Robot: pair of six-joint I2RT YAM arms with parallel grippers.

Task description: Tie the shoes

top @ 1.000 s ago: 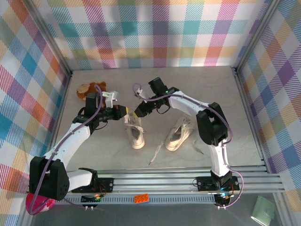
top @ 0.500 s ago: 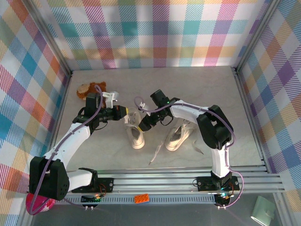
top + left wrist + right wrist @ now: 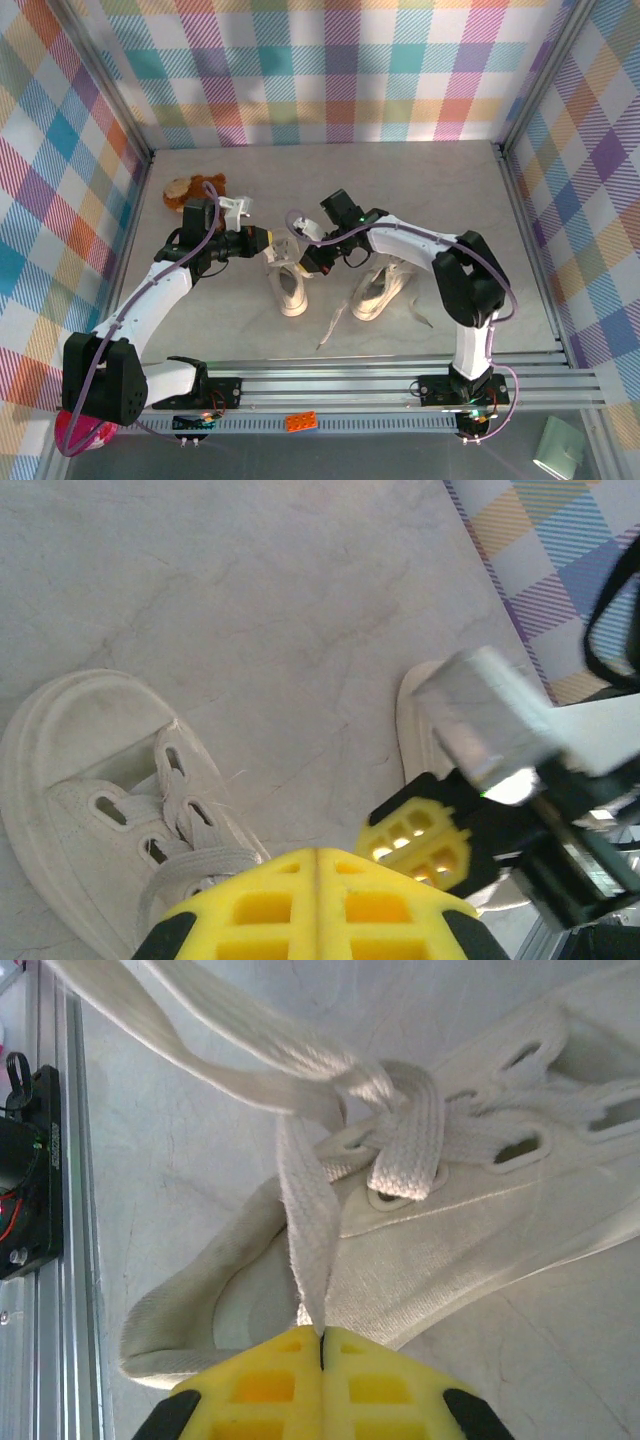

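- Near mid-table, side by side and just apart: the left-hand shoe point(image 3: 291, 290) and the right-hand shoe point(image 3: 375, 290), both untied, with a brown plush toy point(image 3: 192, 190) well apart at the far left.
- Above the left-hand shoe, with the right gripper point(image 3: 322, 1338) clamped on a lace point(image 3: 310, 1230) drawn taut from the top eyelets, likely to snug a crossing.
- Just beside it, with the left gripper point(image 3: 318, 858) pressed together; cannot tell whether lace sits between the fingers, though probably placed to oppose that pull.

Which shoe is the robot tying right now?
The left-hand shoe: the left gripper and right gripper meet over it, the right one pinching its lace. The other shoe lies untouched, laces loose.
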